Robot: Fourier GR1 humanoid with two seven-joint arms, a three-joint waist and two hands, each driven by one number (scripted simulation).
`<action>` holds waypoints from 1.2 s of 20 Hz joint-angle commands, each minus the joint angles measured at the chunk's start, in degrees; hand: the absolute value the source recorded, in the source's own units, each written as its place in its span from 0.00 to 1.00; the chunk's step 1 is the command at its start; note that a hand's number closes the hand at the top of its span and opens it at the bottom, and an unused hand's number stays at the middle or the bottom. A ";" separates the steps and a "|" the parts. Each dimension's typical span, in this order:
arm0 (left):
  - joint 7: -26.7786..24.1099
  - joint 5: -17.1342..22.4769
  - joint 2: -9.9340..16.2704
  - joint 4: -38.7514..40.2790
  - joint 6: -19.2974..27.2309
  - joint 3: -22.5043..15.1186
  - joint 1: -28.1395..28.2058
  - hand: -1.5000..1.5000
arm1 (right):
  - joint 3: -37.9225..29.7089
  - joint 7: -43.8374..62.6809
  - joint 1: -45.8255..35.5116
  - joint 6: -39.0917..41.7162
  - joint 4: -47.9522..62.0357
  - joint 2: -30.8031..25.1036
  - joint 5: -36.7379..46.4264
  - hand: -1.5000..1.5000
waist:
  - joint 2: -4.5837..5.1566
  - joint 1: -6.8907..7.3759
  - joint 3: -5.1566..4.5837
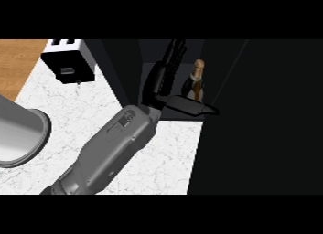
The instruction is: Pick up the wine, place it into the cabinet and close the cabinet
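The wine bottle (198, 78), brown with a pale neck, stands upright inside the dark cabinet (140, 59). My left hand (165, 77) reaches into the cabinet just left of the bottle. Its fingers are straight and point away from me. The thumb (191, 105) sticks out to the right, across the front of the bottle's lower part and hiding its base. No finger curls round the bottle. The grey forearm (113, 146) comes in from the lower left. My right hand does not show.
A black and white toaster (69, 61) sits on the white marble counter (157, 155) at the upper left. A large grey metal cylinder (12, 132) stands at the left edge. A wide dark cabinet panel (271, 119) fills the right side.
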 commanded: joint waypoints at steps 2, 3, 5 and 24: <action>3.91 -4.17 -0.15 -16.52 9.39 -5.69 10.03 0.00 | -1.43 3.79 -2.11 -0.91 -3.76 -1.85 -1.52 0.00 | 0.10 0.02 -0.01; 4.90 -2.89 -0.14 -20.09 12.16 -9.18 11.06 0.00 | 1.82 -1.96 1.63 0.36 -1.18 0.77 1.06 0.00 | 0.37 -0.21 0.02; 5.99 -3.84 -0.12 -23.94 14.22 -8.89 13.29 0.00 | 1.30 1.79 -3.38 -2.21 -1.43 -0.26 1.91 0.00 | 0.37 -0.43 -0.02; 1.79 -5.79 14.10 -56.64 12.85 -22.03 46.11 1.00 | 3.33 1.70 -4.40 -2.48 0.59 -0.20 2.08 0.00 | 0.78 -0.65 -0.03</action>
